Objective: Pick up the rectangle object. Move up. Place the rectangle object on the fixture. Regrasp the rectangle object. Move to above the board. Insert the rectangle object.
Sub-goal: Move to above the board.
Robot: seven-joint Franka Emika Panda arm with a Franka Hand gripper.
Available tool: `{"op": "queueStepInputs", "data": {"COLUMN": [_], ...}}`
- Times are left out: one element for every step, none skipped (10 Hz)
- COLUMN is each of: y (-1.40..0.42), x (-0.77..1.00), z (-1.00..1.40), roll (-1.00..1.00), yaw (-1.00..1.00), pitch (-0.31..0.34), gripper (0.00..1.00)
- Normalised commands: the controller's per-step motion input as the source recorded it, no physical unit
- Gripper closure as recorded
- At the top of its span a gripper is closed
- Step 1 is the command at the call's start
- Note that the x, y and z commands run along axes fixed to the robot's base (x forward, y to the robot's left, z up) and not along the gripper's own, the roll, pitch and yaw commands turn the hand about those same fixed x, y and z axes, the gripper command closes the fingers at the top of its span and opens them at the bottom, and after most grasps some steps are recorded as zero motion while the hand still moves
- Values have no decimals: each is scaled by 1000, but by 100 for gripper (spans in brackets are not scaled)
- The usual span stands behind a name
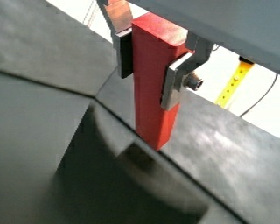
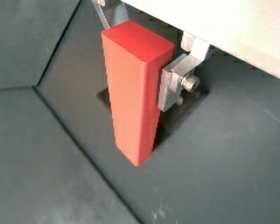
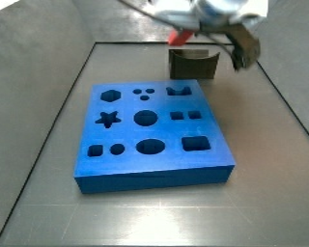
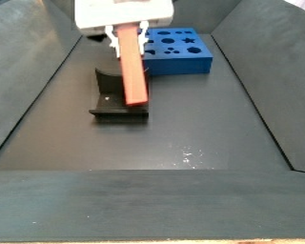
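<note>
My gripper (image 4: pixel 123 29) is shut on the rectangle object (image 4: pixel 132 69), a red-orange bar that hangs at a clear slant from the fingers. Both wrist views show the bar (image 1: pixel 154 83) (image 2: pixel 133 96) clamped near its upper end between the silver fingers (image 1: pixel 174 83); one finger (image 2: pixel 170 86) shows beside it. The bar's lower end is over the dark fixture (image 4: pixel 114 103), which also shows in a wrist view (image 1: pixel 130 162); I cannot tell if they touch. In a side view the gripper (image 3: pixel 203 29) is above the fixture (image 3: pixel 193 64), with only a bit of the bar (image 3: pixel 178 39) visible. The blue board (image 3: pixel 151 125) lies apart.
The work area is a dark tray with sloping walls (image 4: pixel 28 105). The board (image 4: pixel 178 52) lies just past the fixture. A yellow tape measure (image 1: pixel 230 87) and a black cable lie outside the tray wall.
</note>
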Motion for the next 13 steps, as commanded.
{"op": "queueStepInputs", "data": {"y": [300,295,279,272,258,250,238,227,214,198,179,167,153], "x": [-315,-313,-299,-294,-280,-273,-264,-255,-243,-230,-210,-199,-192], "z": [1000,1000,1000,1000,1000,1000,1000,1000,1000,1000,1000,1000,1000], "roll": [-130,-111,-84,-78,-74,-68,-61,-53,-43,-34,-28,-28,-29], "yaw": [70,55,14,-3,-32,-50,-60,-66,-70,-66,-57,-47,-40], "pitch": [-58,-68,-83,-83,-74,-60,-47,-29,-5,12,30,42,47], "gripper": [100,100,100,100,100,100,100,100,100,100,100,100,100]}}
